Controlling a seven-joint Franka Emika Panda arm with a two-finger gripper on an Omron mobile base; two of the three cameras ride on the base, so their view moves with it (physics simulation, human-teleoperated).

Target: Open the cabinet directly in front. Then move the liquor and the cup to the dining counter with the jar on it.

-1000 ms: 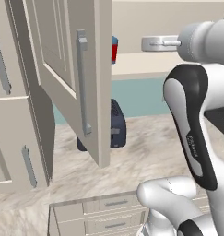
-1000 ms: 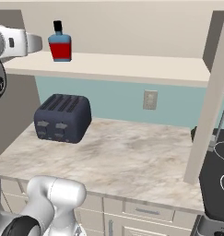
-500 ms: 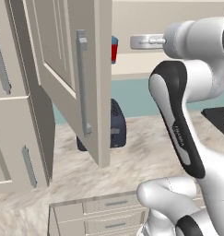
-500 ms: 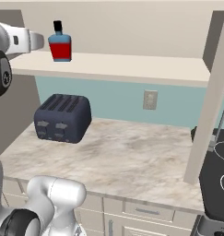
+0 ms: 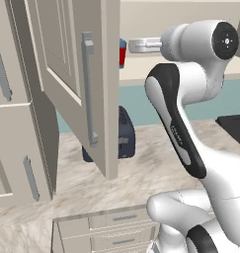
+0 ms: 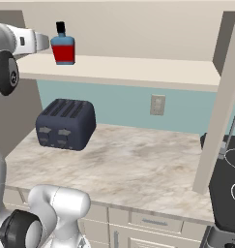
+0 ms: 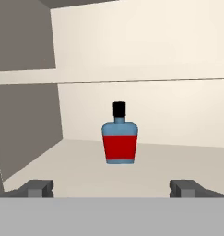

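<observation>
The cabinet (image 5: pixel 87 89) stands open, its left door swung out toward the base with the long silver handle facing the camera, so the shelf (image 6: pixel 124 70) inside is clear to reach. Below it on the marbled counter (image 6: pixel 124 164) sits a dark toaster (image 6: pixel 66 124), at about seven o'clock from the bottle in the right base view.

The liquor (image 7: pixel 119 137) stands upright on the shelf, in the left part of it near the side wall, dead ahead of the hand and a little below centre in the hand view, at twelve o'clock from the fingertips. The cup cannot be made out in these pictures.

The gripper (image 7: pixel 112 188) is released, its jaws spread wide and holding nothing, level with the shelf and near the bottle but apart from it.

The step in hand appears to be the approach to grasp the bottle. To do it well, the hand should likely advance straight along its present line, keeping the bottle centred between the tips, and close on the wide labelled body rather than the narrow neck. A low, level entry matters: the bottle is squat but could tip or slide back if one finger (image 7: pixel 37 188) touches first.
</observation>
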